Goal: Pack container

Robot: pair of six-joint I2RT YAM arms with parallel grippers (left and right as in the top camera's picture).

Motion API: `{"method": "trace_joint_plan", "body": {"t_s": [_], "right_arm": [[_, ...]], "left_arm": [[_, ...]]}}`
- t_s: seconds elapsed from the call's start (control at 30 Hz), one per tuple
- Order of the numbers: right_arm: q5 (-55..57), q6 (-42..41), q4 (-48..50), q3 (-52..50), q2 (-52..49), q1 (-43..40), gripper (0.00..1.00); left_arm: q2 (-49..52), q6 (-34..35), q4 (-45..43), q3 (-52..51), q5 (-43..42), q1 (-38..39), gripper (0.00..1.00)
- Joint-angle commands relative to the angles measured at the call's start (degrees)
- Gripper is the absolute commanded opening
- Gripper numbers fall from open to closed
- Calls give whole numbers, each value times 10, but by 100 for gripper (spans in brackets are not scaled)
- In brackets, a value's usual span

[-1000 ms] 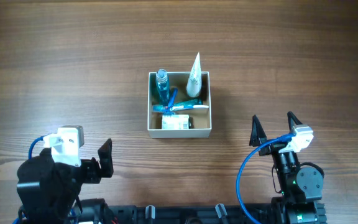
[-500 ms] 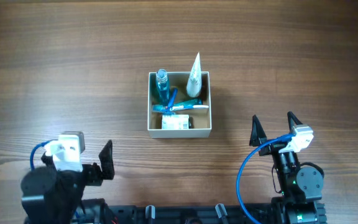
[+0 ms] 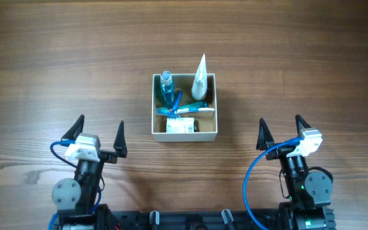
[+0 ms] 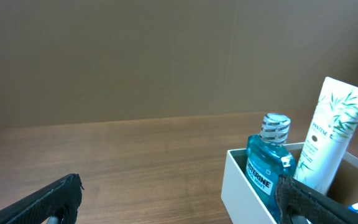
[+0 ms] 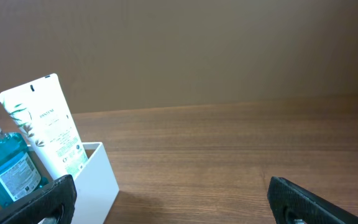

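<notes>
The container (image 3: 154,102), a square white-walled box with a tan inside, sits mid-table. In it stand a blue mouthwash bottle (image 3: 166,89) and a white tube (image 3: 199,80); a blue toothbrush (image 3: 177,102) and a white toothpaste box (image 3: 181,125) lie in it. My left gripper (image 3: 98,135) is open and empty, near the front edge, left of the container. My right gripper (image 3: 280,130) is open and empty, right of it. The left wrist view shows the bottle (image 4: 267,158), the tube (image 4: 328,143) and the container wall (image 4: 244,190). The right wrist view shows the tube (image 5: 45,127), the bottle (image 5: 5,165) and the wall (image 5: 98,177).
Bare wooden table (image 3: 56,57) lies all round the container. The arm bases (image 3: 75,195) stand at the front edge, left and right.
My left arm has moved forward and turned; its gripper now points toward the container with both fingers spread. The right arm and the container's contents have not moved.
</notes>
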State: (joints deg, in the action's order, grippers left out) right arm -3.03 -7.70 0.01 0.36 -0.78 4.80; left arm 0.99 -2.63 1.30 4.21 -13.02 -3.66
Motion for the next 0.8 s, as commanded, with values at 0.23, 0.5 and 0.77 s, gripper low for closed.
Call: {"method": "trace_joint_plan", "body": {"t_s": [0.23, 0.5, 0.77], "right_arm": [[-9, -9, 1, 0, 2, -1, 100], [-9, -9, 1, 0, 2, -1, 100], [-9, -9, 1, 0, 2, -1, 100]], "left_arm": [[-8, 61, 28, -39, 95, 25, 100], [-8, 61, 28, -39, 95, 25, 100], [-8, 61, 28, -39, 95, 25, 100]]}}
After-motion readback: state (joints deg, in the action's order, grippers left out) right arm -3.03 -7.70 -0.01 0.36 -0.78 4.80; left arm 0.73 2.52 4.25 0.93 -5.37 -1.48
